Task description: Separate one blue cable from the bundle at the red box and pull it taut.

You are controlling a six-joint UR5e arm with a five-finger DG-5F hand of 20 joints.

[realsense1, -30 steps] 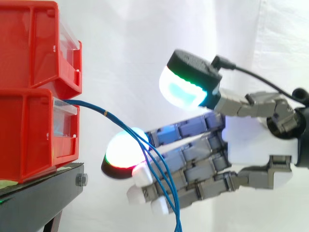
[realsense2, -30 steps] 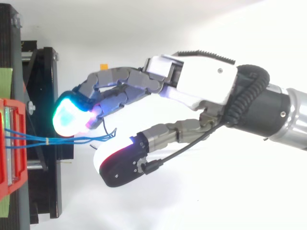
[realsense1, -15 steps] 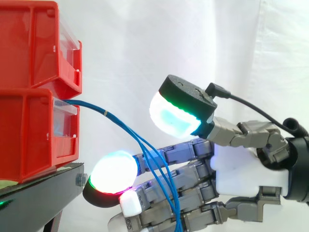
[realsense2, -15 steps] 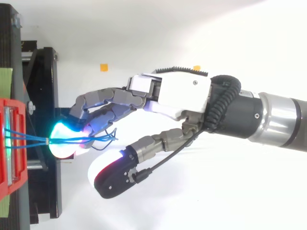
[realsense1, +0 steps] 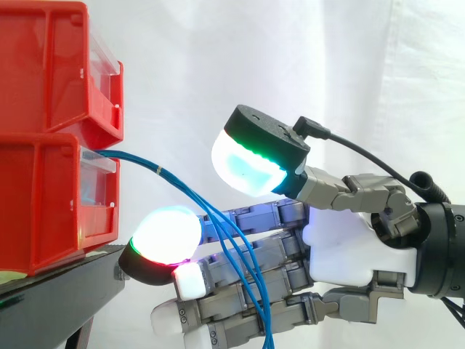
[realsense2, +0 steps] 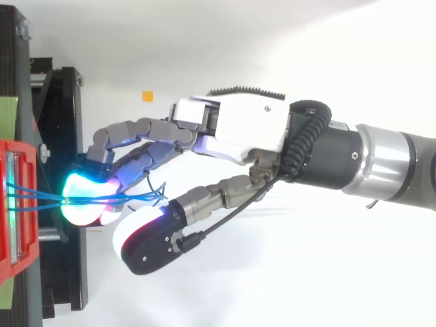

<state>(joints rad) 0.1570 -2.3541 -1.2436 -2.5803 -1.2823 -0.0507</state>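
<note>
A bundle of thin blue cables [realsense1: 189, 195] leaves the front of the lower red bin [realsense1: 43, 203] and arcs down to the right, bound by a small pale tie near the bin. My hand [realsense1: 349, 247] reaches in from the right with its fingers stretched out towards the bin, and the cables run across those fingers. The foremost fingertip [realsense1: 166, 234] glows white and red just below the cables. The thumb pad [realsense1: 247, 163] hangs well above them, apart from the fingers. From above, the hand [realsense2: 238, 129] points left, with the blue cables [realsense2: 41, 197] running over the cyan fingertip.
A second red bin [realsense1: 51, 65] is stacked on the lower one. Both stand on a black stand [realsense1: 58, 298] at the left. A white curtain hangs behind. A small orange mark [realsense2: 147, 95] lies on the white surface beyond the fingers.
The hand has moved left towards the red bins. Its fingers now lie further along under the cables, and the thumb has come lower and closer to the bundle.
</note>
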